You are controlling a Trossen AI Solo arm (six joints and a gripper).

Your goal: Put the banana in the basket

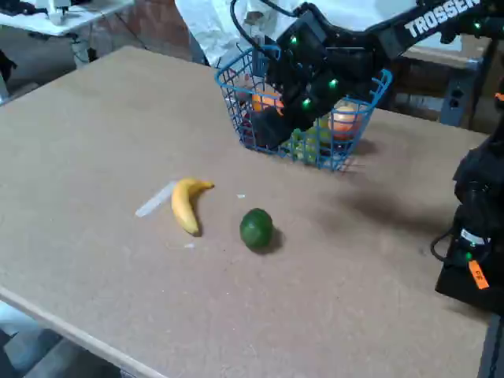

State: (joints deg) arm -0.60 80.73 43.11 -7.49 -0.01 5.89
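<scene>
While the arm hangs over the basket (358,146):
Banana (187,205): on the table (94,134), left of the lime (256,228); apart
Handling: likely light, firm, smooth; grip mid-curve across its width
Gripper (276,118): fingers' spread cannot be told

A round green lime (256,228) sits on the brown surface (94,142). A pale flat strip (153,200) lies farther left.

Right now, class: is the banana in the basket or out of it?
Out. The banana lies on the table, apart from the basket.
</scene>
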